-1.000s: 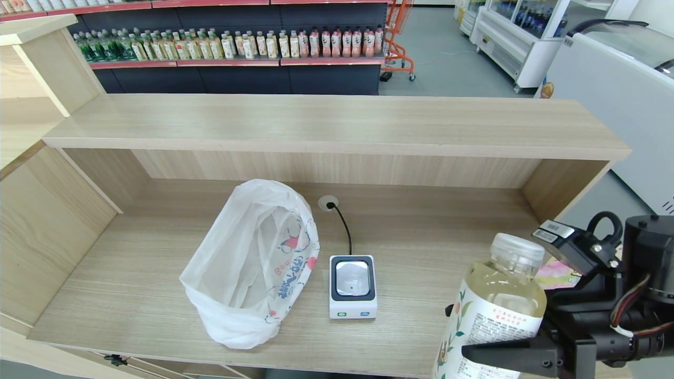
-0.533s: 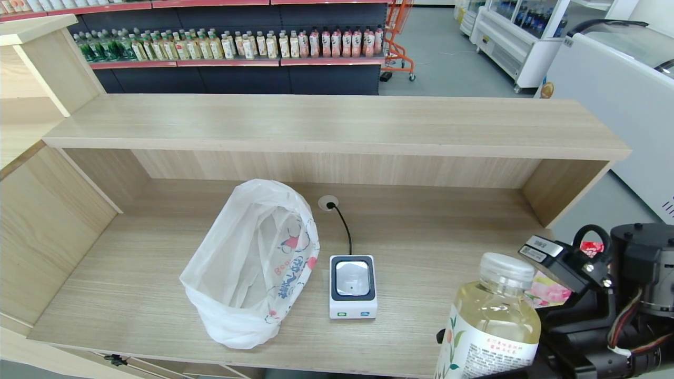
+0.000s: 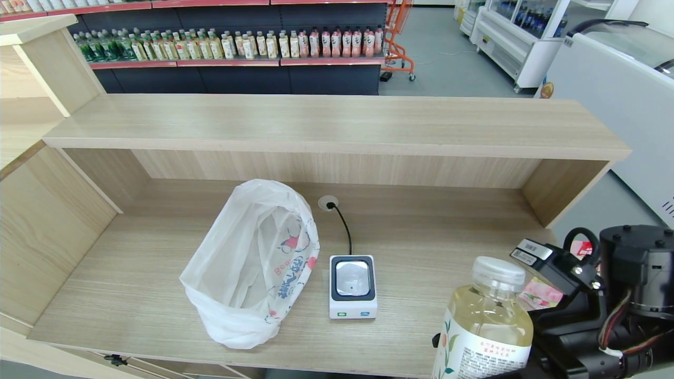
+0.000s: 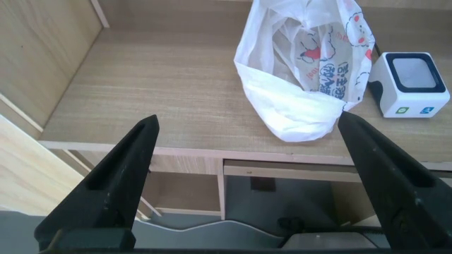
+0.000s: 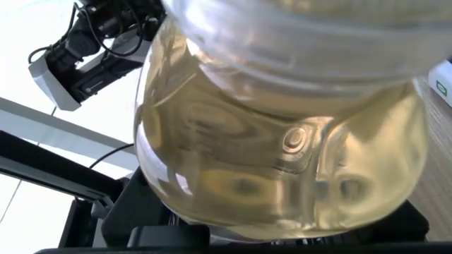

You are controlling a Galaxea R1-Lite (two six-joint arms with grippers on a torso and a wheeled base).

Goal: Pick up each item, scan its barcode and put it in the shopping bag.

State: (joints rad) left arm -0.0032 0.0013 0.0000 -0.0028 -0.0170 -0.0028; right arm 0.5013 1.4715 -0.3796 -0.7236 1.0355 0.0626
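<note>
bottle (image 3: 487, 321) is held upright, pinched by right jaws, at bench (image 3: 447, 231) 4 o'clock corner | scanner (image 3: 353, 287) is found at bottle's 9 o'clock, bag (image 3: 253, 263) just beyond | left jaws are spread, nothing held | right arm is judged nearer

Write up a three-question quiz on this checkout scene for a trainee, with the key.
1. True or false: the white plastic shopping bag stands open on the light wooden counter, beside the white square barcode scanner.
2. Choose one. Where is the clear bottle of pale yellow drink with a white cap?
A. Inside the bag
B. Lying on the scanner's glass
C. Held upright at the counter's right end, apart from the scanner
3. Fill the gap: the left gripper, near the counter's front edge by the bag, has its fingers ____.

Key: 1 true; 2 C; 3 open.
</note>
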